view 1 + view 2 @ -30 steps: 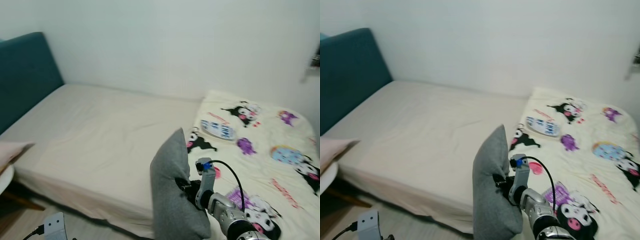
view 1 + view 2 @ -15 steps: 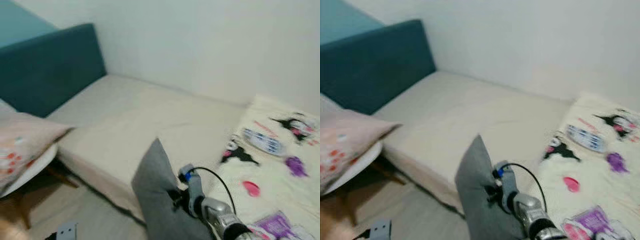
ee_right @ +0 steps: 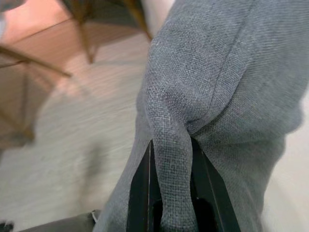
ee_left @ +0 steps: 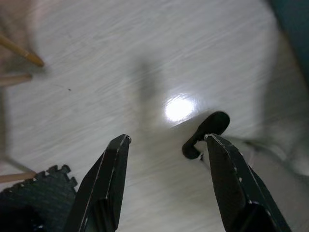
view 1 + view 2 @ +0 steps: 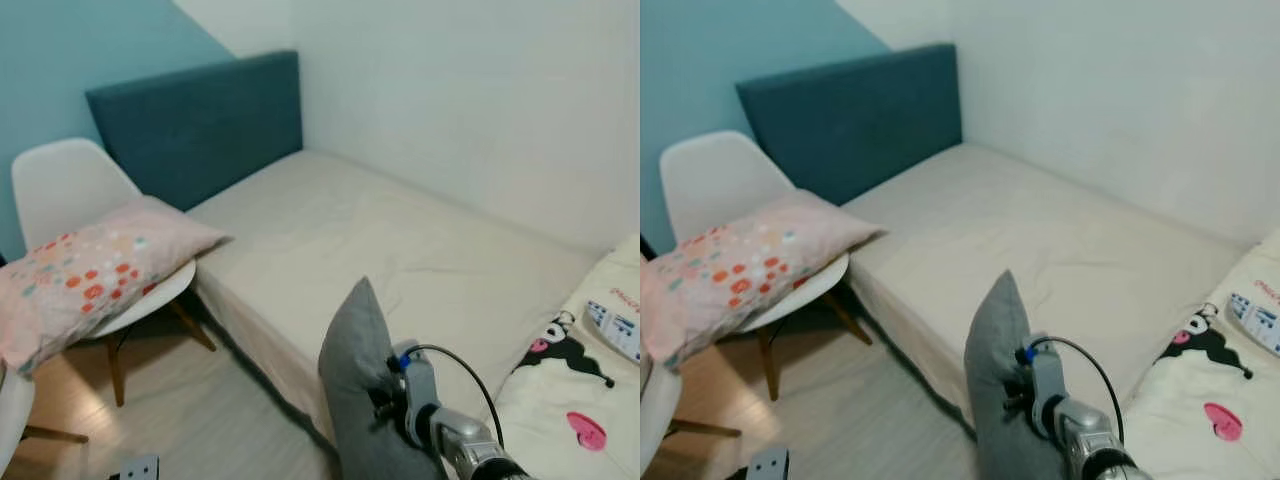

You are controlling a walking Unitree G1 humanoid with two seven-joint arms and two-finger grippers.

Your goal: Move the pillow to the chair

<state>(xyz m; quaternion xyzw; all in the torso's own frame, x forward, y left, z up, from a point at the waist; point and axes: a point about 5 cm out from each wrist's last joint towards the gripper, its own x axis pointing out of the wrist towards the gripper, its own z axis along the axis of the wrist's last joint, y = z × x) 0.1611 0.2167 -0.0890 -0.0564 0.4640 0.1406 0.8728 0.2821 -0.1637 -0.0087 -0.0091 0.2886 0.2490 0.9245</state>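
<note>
A grey pillow [image 5: 357,395] hangs upright in front of me, over the bed's near edge, pinched by my right gripper [image 3: 169,166], which is shut on a fold of its fabric. The right arm [image 5: 440,430] comes up from the lower right. The white chair [image 5: 60,185] stands at the left beside the bed, and a pink spotted pillow [image 5: 95,270] lies across its seat. My left gripper [image 4: 166,145] hangs open over the pale wood floor, with nothing between its fingers.
The bed [image 5: 400,240] with a cream sheet runs from its teal headboard [image 5: 200,120] to the right. A cartoon-print blanket [image 5: 590,400] covers its right end. A black object [image 4: 205,133] lies on the floor under the left gripper. Open floor [image 5: 200,420] separates me from the chair.
The camera has swung left: the chair and pink pillow have come fully into view and the blanket has slid off to the right. The grey pillow stays held in my right gripper.
</note>
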